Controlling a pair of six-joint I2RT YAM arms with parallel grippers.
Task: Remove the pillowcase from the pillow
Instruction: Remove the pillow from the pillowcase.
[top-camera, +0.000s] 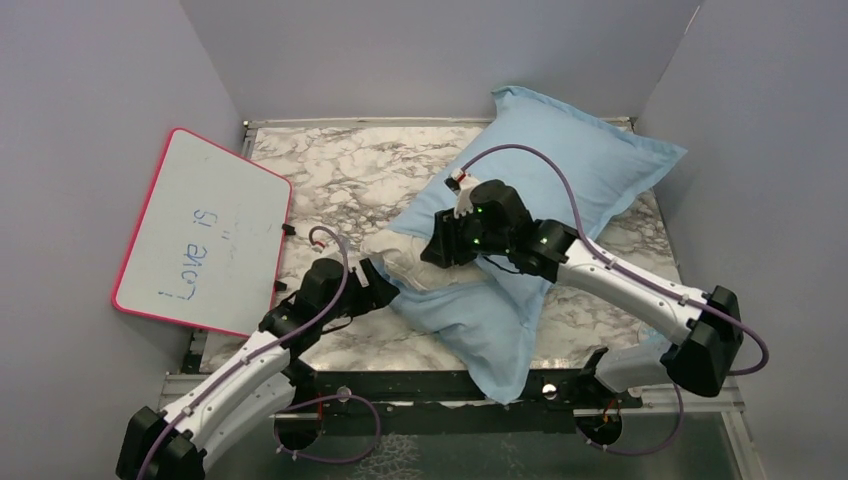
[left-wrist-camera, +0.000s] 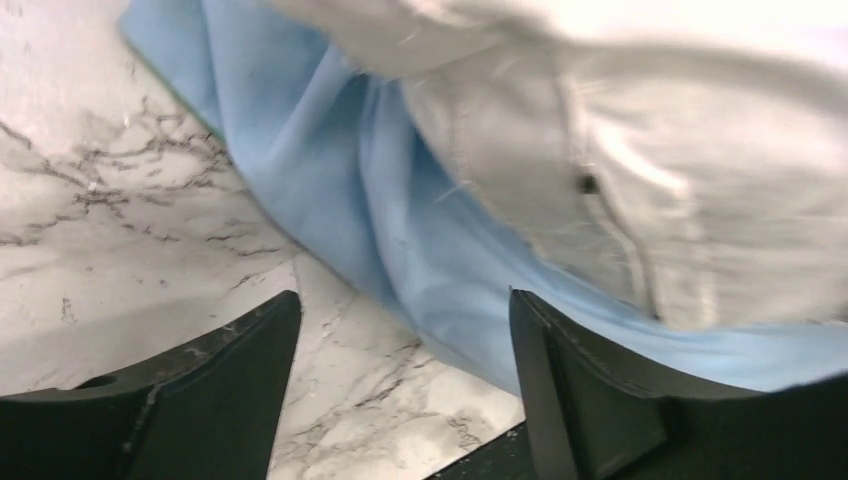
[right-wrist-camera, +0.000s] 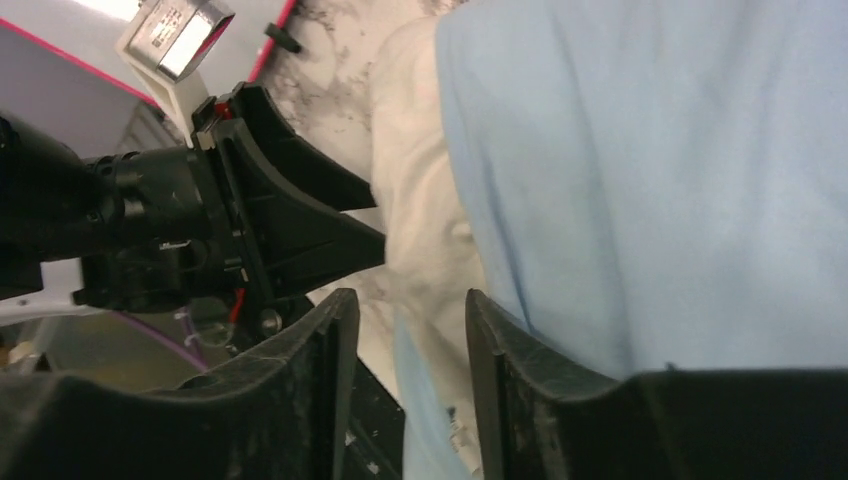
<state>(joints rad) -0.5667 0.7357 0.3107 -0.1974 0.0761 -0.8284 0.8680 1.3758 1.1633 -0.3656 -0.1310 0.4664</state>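
Both fingers (left-wrist-camera: 200, 400) of left hand (left-wrist-camera: 402, 300) spread, low beside pillowcase (left-wrist-camera: 330, 170)

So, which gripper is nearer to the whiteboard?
Left. The left gripper is just right of the whiteboard, by the bare end of the pillow; the right gripper is farther right, above it.
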